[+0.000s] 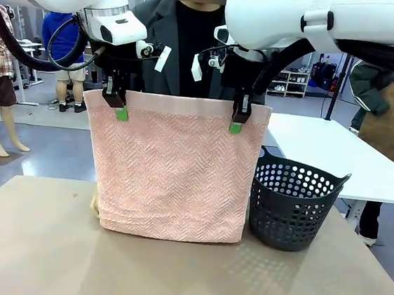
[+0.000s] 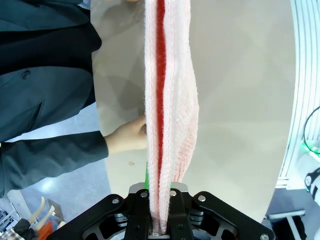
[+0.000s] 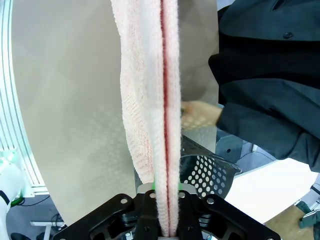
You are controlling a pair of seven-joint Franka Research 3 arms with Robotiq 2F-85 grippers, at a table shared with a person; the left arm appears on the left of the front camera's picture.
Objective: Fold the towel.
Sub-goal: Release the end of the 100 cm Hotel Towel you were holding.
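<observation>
Towel (image 1: 173, 177) hangs pinched by left fingers (image 1: 121, 113) and right fingers (image 1: 236, 127); right arm (image 1: 267, 17) reads "RAN".

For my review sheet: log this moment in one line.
left gripper: shut on towel | right gripper: shut on towel | towel: hanging, bottom on table

tan table (image 1: 44, 258) with a dark basket (image 1: 293, 207).
the basket stands far right, just beside the pink towel (image 1: 172, 180), whose lower edge rests on the top.

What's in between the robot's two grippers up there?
The smooth top edge of the towel stretches between them. The left gripper and the right gripper are each shut on a top corner. The front view shows it.
</observation>
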